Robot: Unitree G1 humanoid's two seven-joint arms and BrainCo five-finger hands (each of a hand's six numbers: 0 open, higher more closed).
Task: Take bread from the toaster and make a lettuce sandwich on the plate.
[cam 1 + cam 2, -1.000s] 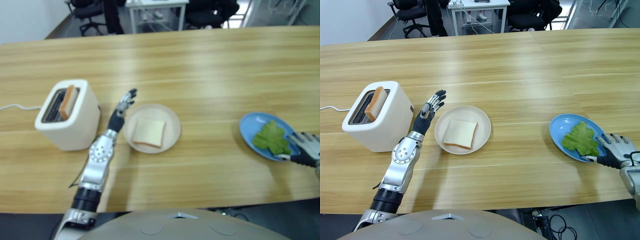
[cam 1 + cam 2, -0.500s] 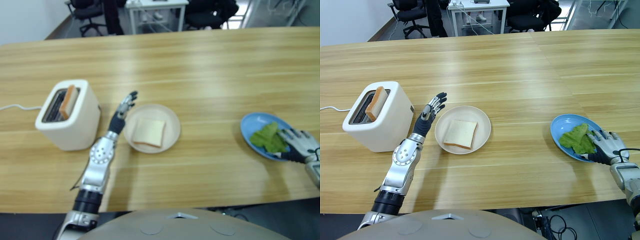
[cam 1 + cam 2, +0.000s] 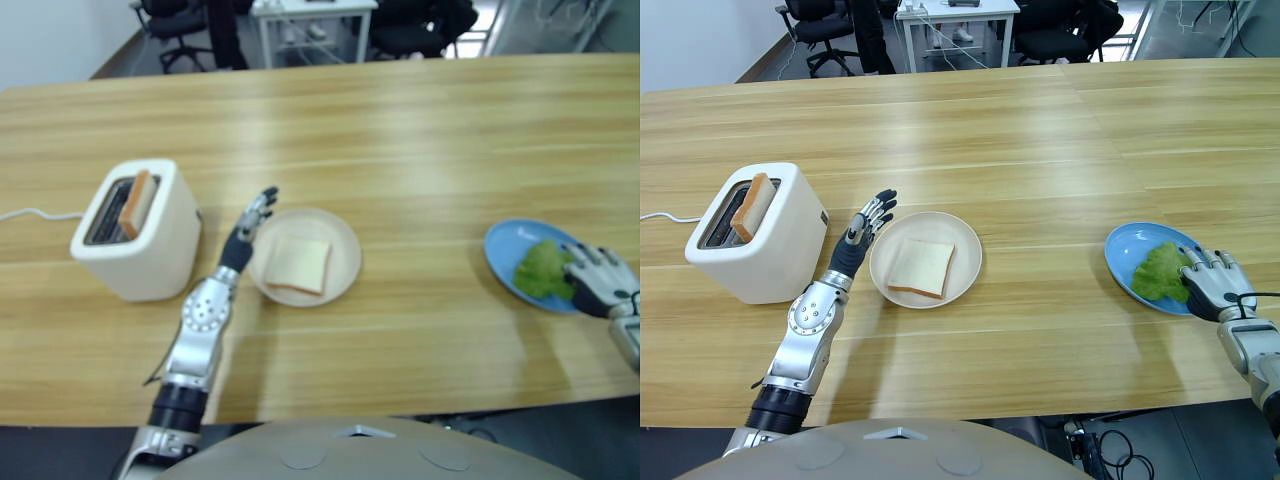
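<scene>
1. Toaster (image 3: 755, 235) at the left of the table (image 3: 1040, 130), cord (image 3: 655, 216) trailing off toward the edge; holds one bread slice (image 3: 752, 207) upright in its slot, standing proud enough to be pinched from above; likely the sandwich's top, not yet fetched.
2. Left hand (image 3: 868, 218) between toaster and beige plate (image 3: 970, 240), just beside the plate's left rim; fingers stretched wide and straight, holding nothing; seemingly parked there to leave the plate unobstructed.
3. Beige plate near the table's middle, carrying a second bread slice (image 3: 921, 267) laid flat; serves as the sandwich's base, face up and bare for the filling.
4. Blue plate (image 3: 1125, 245) well apart to the right, toward the front edge; bears the lettuce (image 3: 1158, 272), bunched against its right side.
5. Right hand (image 3: 1208, 283) over the blue plate's right rim; fingers curled onto the lettuce's right edge, apparently gripping it for the carry across to the bread; leaf not yet lifted off the plate.
6. No brand, label or writing legible on toaster, plates or table.
</scene>
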